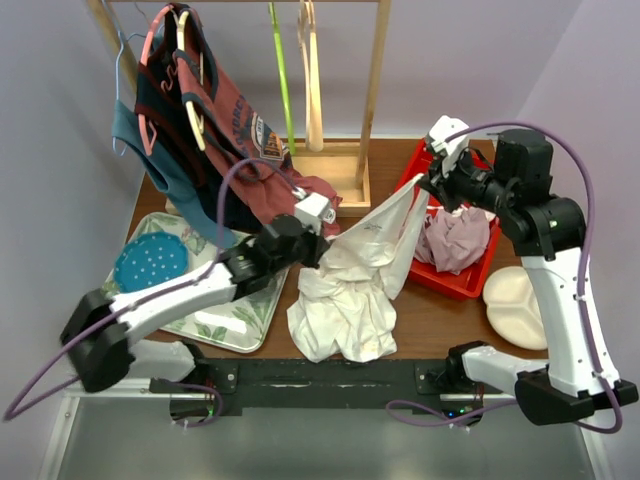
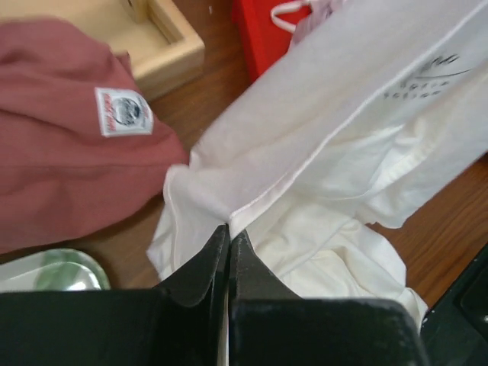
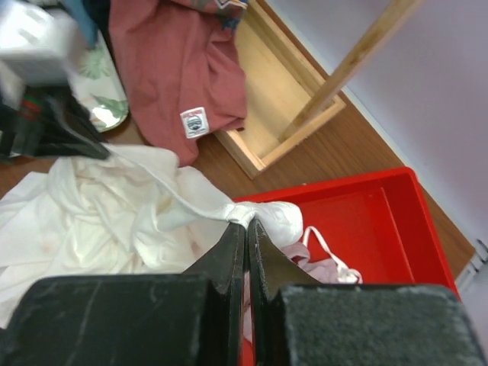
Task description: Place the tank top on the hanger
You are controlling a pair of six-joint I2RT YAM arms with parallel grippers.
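Above bench [image 1: 440, 320], tank top [image 1: 350, 290] stretched between left end effector [image 1: 326, 243] and right end effector [image 1: 430, 186], both closed tight on hems. Risk: thin pinch slipping under tension; lime-green hanger [image 1: 283, 85] well apart, on rack [image 1: 375, 80].

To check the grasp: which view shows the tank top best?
Top external: the whole tank top shows, one edge pulled taut. The left wrist view shows fabric pinched by the left end effector; the right wrist view, fabric pinched by the right end effector.
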